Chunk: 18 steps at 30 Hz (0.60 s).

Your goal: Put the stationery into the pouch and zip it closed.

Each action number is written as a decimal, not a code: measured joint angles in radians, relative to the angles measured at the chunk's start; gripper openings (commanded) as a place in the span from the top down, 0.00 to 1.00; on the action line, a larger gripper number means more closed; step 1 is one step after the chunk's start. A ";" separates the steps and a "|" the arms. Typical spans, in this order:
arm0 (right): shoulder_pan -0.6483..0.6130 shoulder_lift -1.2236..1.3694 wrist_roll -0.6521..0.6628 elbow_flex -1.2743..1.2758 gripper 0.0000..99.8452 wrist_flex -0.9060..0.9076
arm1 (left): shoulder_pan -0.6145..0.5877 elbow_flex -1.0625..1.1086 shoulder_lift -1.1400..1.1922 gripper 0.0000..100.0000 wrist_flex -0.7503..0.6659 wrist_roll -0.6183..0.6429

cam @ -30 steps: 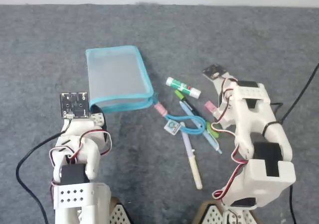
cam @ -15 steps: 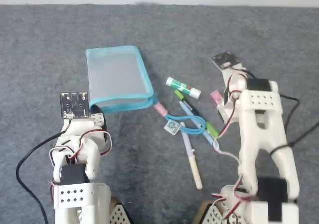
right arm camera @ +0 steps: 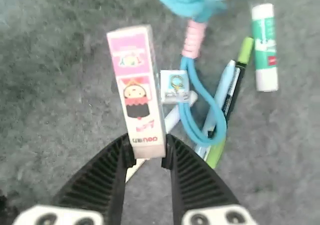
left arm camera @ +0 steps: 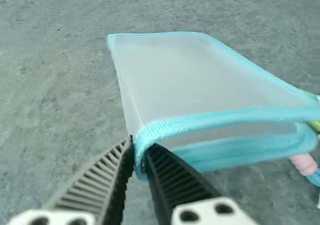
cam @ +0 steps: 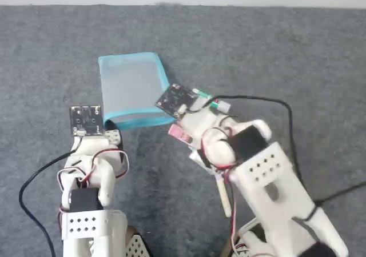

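A translucent pouch (cam: 132, 85) with teal trim lies flat on the grey mat, its opening facing me. My left gripper (left arm camera: 138, 160) is shut on the pouch's teal rim (left arm camera: 165, 127) at the near left corner, seen from above as the left gripper (cam: 112, 136). My right gripper (right arm camera: 145, 150) is shut on a pink eraser box (right arm camera: 136, 102) and holds it above the mat. From above, the eraser (cam: 179, 132) hangs just right of the pouch's mouth. Below it lie a glue stick (right arm camera: 264, 47), pens (right arm camera: 225, 102) and a blue strap (right arm camera: 200, 112) with a pink zip pull (right arm camera: 194, 39).
A cream and lilac pen (cam: 224, 197) pokes out from under the right arm, which covers most of the pile. The glue stick (cam: 216, 103) shows behind that arm. A small square charm (right arm camera: 174, 86) hangs on the strap. Open grey mat surrounds the pouch.
The right arm has swung left from the table's right side, over the stationery pile, carrying the pink eraser to beside the pouch's mouth. The left arm has kept still on the pouch rim.
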 measured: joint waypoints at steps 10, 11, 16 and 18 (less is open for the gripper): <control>-0.003 0.430 -0.094 -0.293 0.99 -0.008 | 0.063 0.000 0.000 0.99 0.000 -0.008; -0.003 0.462 -0.104 -0.322 0.99 -0.008 | 0.063 0.000 0.000 0.99 0.000 -0.008; -0.003 0.612 -0.138 -0.436 0.99 -0.008 | 0.064 0.000 0.000 0.99 0.000 -0.012; -0.003 0.663 -0.150 -0.479 0.99 -0.006 | 0.064 0.000 0.000 0.99 0.000 -0.012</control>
